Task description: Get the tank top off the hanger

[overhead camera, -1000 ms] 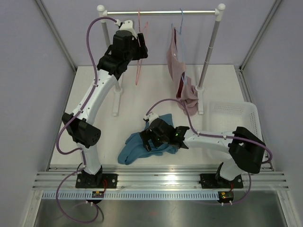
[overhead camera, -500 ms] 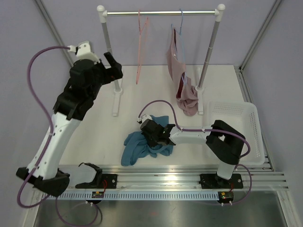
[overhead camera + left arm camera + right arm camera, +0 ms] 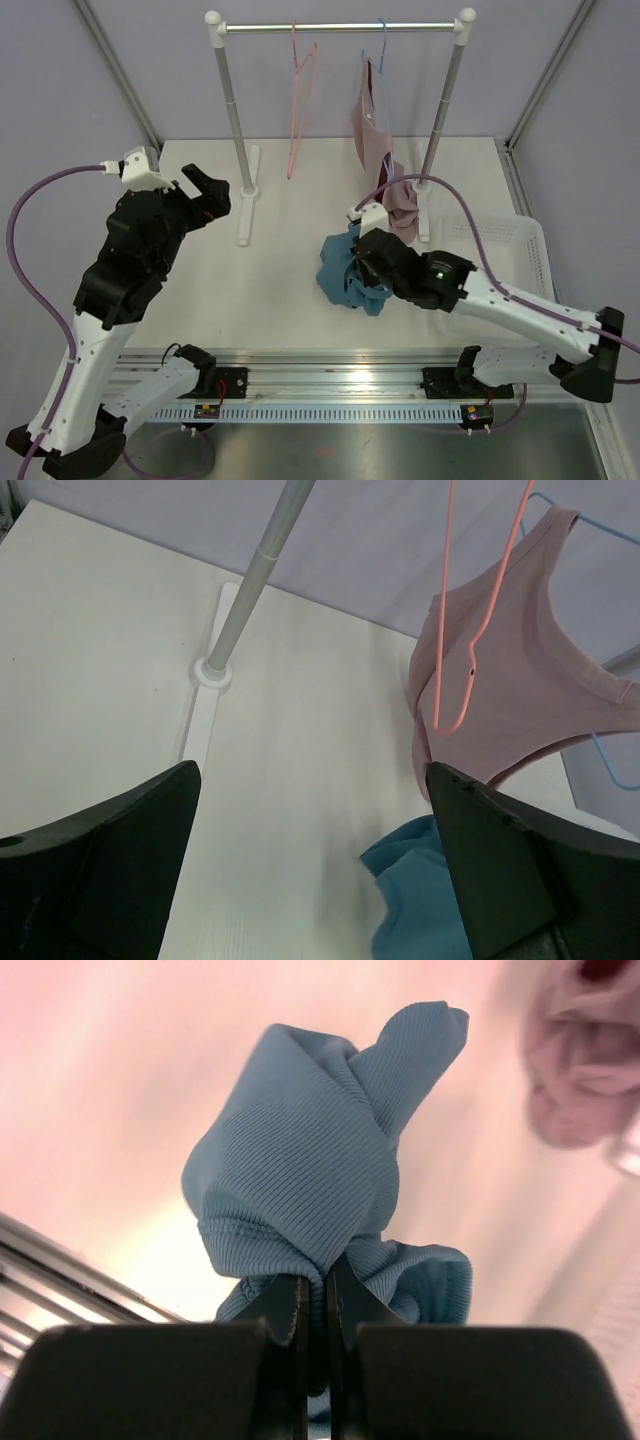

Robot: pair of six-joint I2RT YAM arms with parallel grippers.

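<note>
The teal-blue tank top (image 3: 345, 272) hangs bunched from my right gripper (image 3: 366, 262), lifted just above the table's middle. In the right wrist view the jaws of that gripper (image 3: 316, 1282) are shut on a fold of the ribbed fabric (image 3: 300, 1180). The pink wire hanger (image 3: 292, 110) hangs bare on the rail. My left gripper (image 3: 205, 190) stands open and empty at the left, well clear of the rack. Its wrist view looks past its wide-open jaws (image 3: 310, 780) at the hanger (image 3: 440, 650) and a corner of the tank top (image 3: 420, 900).
A dusty pink top (image 3: 377, 125) hangs on a light blue hanger from the rail (image 3: 340, 27), its lower end bunched by the right post (image 3: 445, 110). The left post (image 3: 232, 120) stands on a white foot. A white basket (image 3: 505, 240) sits at the right.
The right gripper shut on the tank top and carried it up and rightward off the table. The left arm drew back from the rack to the left, its jaws opening.
</note>
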